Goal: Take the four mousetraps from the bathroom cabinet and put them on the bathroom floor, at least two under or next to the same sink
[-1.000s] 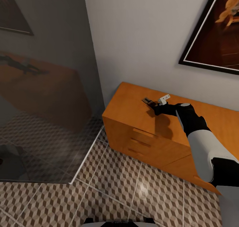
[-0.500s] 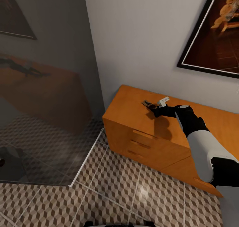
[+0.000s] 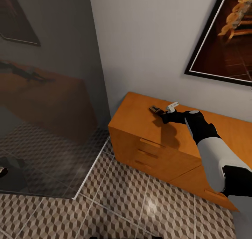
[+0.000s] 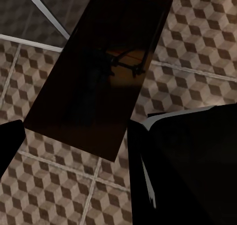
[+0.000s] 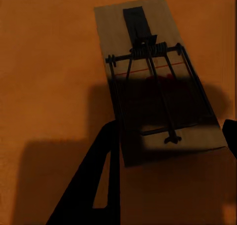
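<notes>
Hardly anything has shifted — the head camera tipped slightly, while the right gripper (image 3: pixel 161 111) stayed low over the cabinet (image 3: pixel 140 122) top. Its jaws are closed on one mousetrap (image 5: pixel 158 77) held above the orange wood — pinching the board's near end, which sits between the fingertips.

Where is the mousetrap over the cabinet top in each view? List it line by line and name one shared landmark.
Head view: the mousetrap is held above the cabinet top, at the right gripper.
Right wrist view: the mousetrap is mid-picture, held above orange wood, between the fingers.
Left wrist view: a dark board with wire parts over floor tiles, likely another trap.
Shared landmark: the orange cabinet top, in the head and right wrist views.
</notes>
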{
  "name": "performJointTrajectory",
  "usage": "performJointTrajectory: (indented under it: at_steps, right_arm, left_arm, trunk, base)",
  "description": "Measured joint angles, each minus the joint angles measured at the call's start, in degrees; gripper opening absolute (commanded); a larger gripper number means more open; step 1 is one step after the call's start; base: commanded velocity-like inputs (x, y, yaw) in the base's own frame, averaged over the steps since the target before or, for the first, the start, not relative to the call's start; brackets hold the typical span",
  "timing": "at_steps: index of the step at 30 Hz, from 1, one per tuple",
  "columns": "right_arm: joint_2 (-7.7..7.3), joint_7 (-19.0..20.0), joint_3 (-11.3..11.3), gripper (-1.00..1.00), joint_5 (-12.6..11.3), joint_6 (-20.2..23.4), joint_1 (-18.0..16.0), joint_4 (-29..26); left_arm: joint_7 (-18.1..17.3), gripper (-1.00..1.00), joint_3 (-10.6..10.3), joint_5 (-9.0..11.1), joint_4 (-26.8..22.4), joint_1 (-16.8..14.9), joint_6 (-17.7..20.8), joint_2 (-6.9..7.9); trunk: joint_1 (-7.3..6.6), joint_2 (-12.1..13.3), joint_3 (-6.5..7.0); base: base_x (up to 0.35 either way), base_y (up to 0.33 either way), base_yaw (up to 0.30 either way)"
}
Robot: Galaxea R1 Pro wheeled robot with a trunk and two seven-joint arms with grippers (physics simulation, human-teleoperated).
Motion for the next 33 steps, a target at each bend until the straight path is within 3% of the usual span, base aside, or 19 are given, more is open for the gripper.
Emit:
performJointTrajectory:
  at_steps: [16, 33]
  right_arm:
    - [-0.04, -0.01, 0.00, -1.00, 0.09, 0.01, 0.05, 0.00]
    - [-0.05, -0.09, 0.09, -1.00, 0.10, -0.01, 0.15, 0.07]
  left_arm:
    - [0.01, -1.00, 0.00, -0.02, 0.00, 0.00, 0.00, 0.00]
    - [-0.01, -1.00, 0.03, 0.01, 0.01, 0.00, -0.01, 0.10]
  trunk:
    - [0.01, 0.00, 1.52]
    - [0.03, 0.01, 3.14]
  base:
    - [-0.011, 0.000, 0.000]
    - [-0.321, 0.061, 0.000]
